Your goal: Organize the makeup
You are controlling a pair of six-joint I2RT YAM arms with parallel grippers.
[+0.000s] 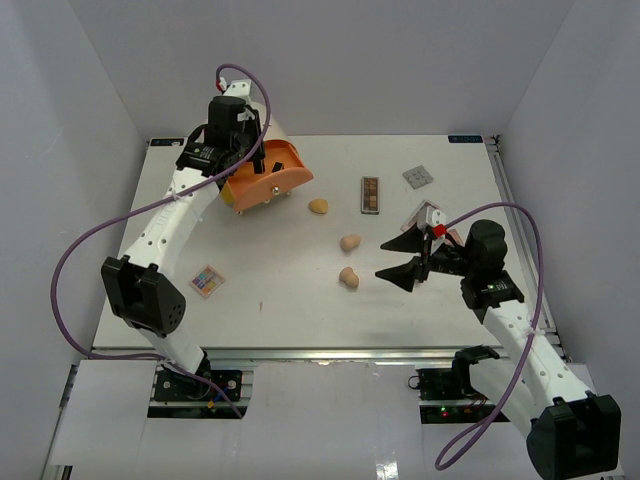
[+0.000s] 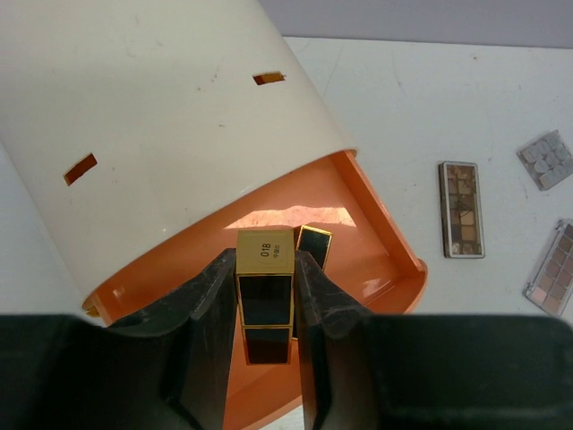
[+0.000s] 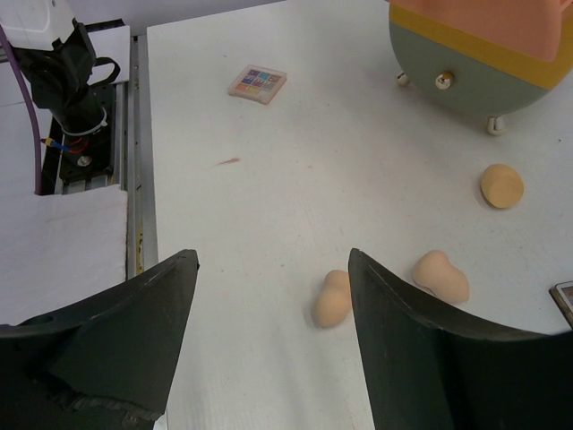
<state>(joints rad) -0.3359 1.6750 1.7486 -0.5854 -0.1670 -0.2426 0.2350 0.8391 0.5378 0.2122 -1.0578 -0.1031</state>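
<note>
A black case [image 2: 265, 288] with gold edges and a pale top marked 018 stands upright between the left fingers [image 2: 210, 300], which are clamped on its two sides. It hangs over the open orange drawer [image 2: 385, 260], inside the rim. A second case [image 2: 313, 246] of the same look lies on the drawer floor just behind it, so there are two cases. The drawer swings out of a round cream unit [image 2: 161, 107] at the far left of the desk [image 1: 280, 305].

Three tan, egg-shaped sponges [image 1: 350, 242] sit in a loose line down the middle of the desk, apart from each other and well clear of every edge. There are four palettes. The brown palette [image 1: 370, 195] lies flat beyond the sponges. The grey palette [image 1: 417, 176] is nearer the far right corner. The pink palette [image 1: 430, 215] lies just beside the right arm. The small palette [image 1: 207, 281] of mixed colours lies alone near the left edge. A bare stretch of desk runs between it and the sponges.

The right fingers [image 3: 134, 313] stand wide apart with nothing between them, high over the desk and pointing at the nearest sponges. White walls [image 1: 60, 120] close in the left, right and far sides.
</note>
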